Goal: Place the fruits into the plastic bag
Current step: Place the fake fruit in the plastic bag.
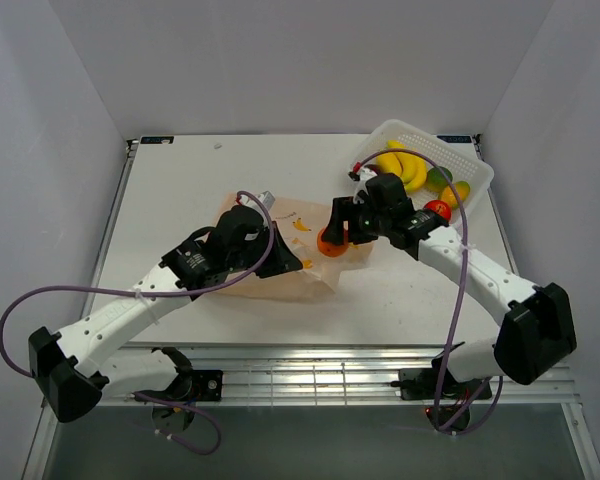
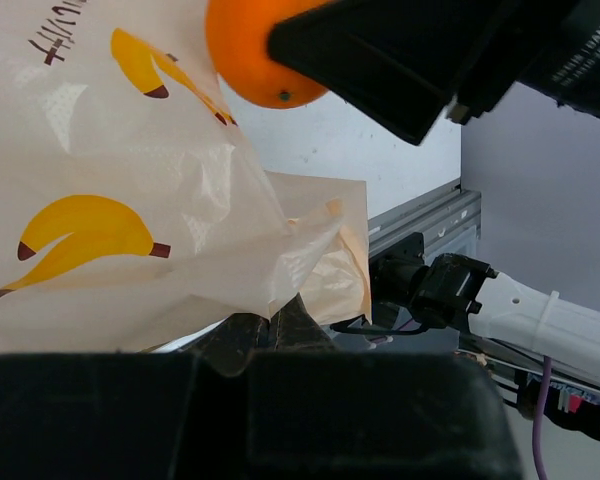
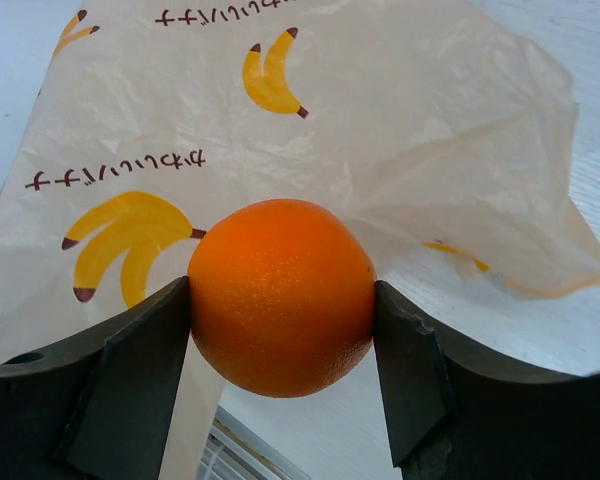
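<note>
- While the right end effector (image 3: 280, 320) grips the orange (image 3: 278, 290) between its two dark fingers (image 3: 130, 370), one pad presses on each side of the fruit and the jaws stand wide around it.
- Seen from the top camera, the orange is held up off the table (image 1: 180, 190), at the right-hand edge of the plastic bag (image 1: 315, 282).
- From the right wrist camera, the plastic bag spreads behind and below the orange. Its translucent peach film is crumpled and printed with yellow bananas and dark lettering.
- The left end effector (image 2: 280, 318) is closed, its fingertips pinching a fold of the plastic bag's film and holding that edge raised.
- From the left wrist camera, the orange shows at the top of the view, just beyond the raised film, with a black finger of the right end effector across it.
- A white lattice basket (image 1: 385, 132) stands at the far right corner of the table, apart from the plastic bag.
- Inside the basket lie the banana bunch (image 1: 405, 168), a green piece (image 1: 438, 178) and a yellow-green piece (image 1: 458, 190), close together.
- A red piece (image 1: 438, 209) shows at the basket's near edge, touching the right arm's outline. Whether it lies inside the basket or just outside cannot be told.
</note>
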